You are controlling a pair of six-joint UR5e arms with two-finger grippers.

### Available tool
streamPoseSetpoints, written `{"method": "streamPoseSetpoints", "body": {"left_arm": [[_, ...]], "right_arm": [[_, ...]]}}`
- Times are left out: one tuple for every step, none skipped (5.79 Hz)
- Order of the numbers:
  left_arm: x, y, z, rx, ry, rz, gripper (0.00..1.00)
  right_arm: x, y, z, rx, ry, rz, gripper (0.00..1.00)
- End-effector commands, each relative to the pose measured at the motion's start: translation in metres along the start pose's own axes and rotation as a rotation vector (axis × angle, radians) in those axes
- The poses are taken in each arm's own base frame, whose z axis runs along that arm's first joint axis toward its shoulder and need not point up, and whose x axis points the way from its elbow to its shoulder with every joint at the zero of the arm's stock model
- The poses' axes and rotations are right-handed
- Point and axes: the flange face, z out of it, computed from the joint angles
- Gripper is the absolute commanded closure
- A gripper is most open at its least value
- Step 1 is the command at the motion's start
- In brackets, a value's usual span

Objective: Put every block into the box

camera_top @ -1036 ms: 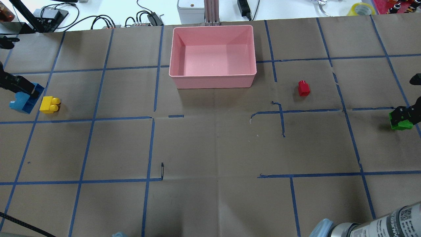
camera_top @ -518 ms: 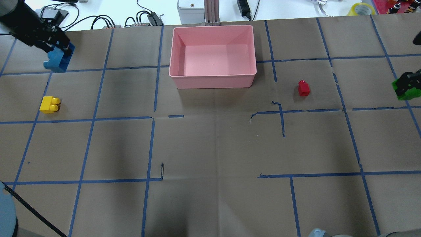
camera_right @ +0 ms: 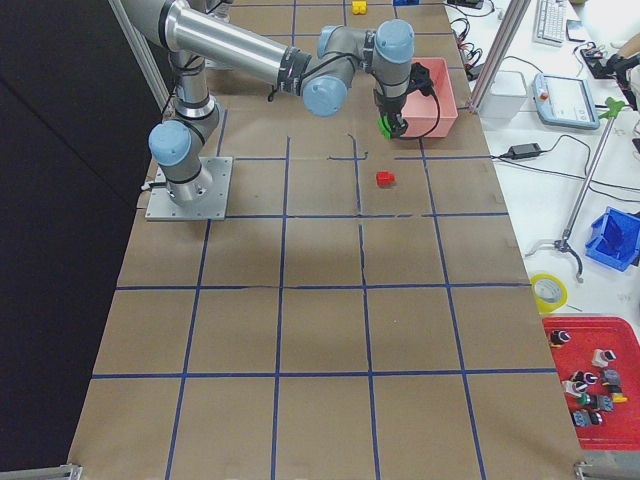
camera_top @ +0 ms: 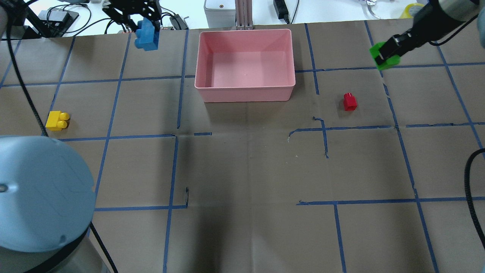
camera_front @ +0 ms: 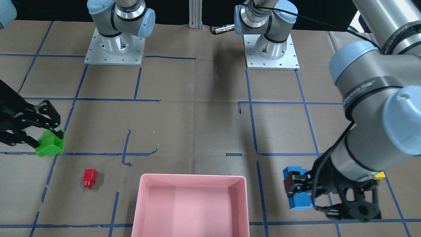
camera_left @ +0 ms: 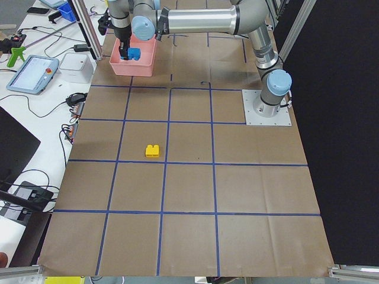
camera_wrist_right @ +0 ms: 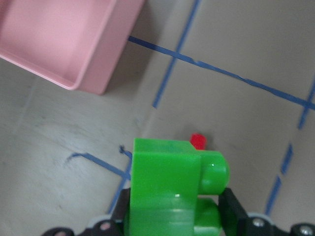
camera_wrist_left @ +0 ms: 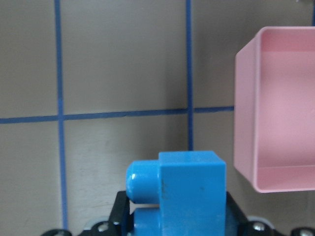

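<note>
My left gripper (camera_top: pixel 145 27) is shut on the blue brick (camera_top: pixel 148 40) and holds it above the table, just left of the pink box (camera_top: pixel 246 93). It also shows in the front view (camera_front: pixel 296 187), and the left wrist view shows the blue brick (camera_wrist_left: pixel 189 191) with the box wall (camera_wrist_left: pixel 246 113) to its right. My right gripper (camera_top: pixel 388 51) is shut on the green brick (camera_top: pixel 382 60), lifted, well right of the box. The red brick (camera_top: pixel 349 101) lies on the table right of the box. The yellow brick (camera_top: pixel 57 120) lies at the far left.
The left arm's elbow (camera_top: pixel 38 193) fills the near left corner of the overhead view. Cables and devices (camera_top: pixel 166 21) lie beyond the table's far edge, and a metal post (camera_top: pixel 243 15) stands behind the box. The two arm bases (camera_front: pixel 113 49) stand at the robot's side.
Both grippers have risen and swung toward the box with their bricks: the left from the table's left edge to beside the box, the right from the right edge inward and farther back.
</note>
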Motion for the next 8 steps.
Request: {"method": "streamPoseSetpoints", "body": {"left_arm": [[0.102,0.003,0.077,-0.064,0.0,-0.032,0.77],[0.114,0.003,0.109,-0.083,0.001,-0.053,0.77],[0.115,0.005,0.12,-0.093,0.0,-0.059,0.76],[0.115,0.006,0.117,-0.089,-0.001,-0.058,0.28],[0.111,0.004,0.104,-0.072,0.002,-0.064,0.01],[0.101,0.0,0.087,-0.045,0.007,-0.068,0.01],[0.062,-0.007,0.047,0.005,0.015,-0.108,0.01],[0.013,-0.007,0.013,0.03,0.033,-0.116,0.01]], "right_arm": [[-0.053,-0.075,0.082,0.244,-0.155,-0.213,0.93],[-0.067,-0.107,0.107,0.263,-0.161,-0.278,0.93],[-0.079,-0.132,0.138,0.278,-0.163,-0.336,0.93],[-0.081,-0.132,0.151,0.275,-0.167,-0.341,0.74],[-0.082,-0.132,0.153,0.27,-0.169,-0.341,0.01],[-0.083,-0.131,0.153,0.265,-0.17,-0.34,0.0],[-0.084,-0.131,0.151,0.265,-0.167,-0.341,0.0],[-0.085,-0.127,0.147,0.258,-0.169,-0.341,0.0]]}}
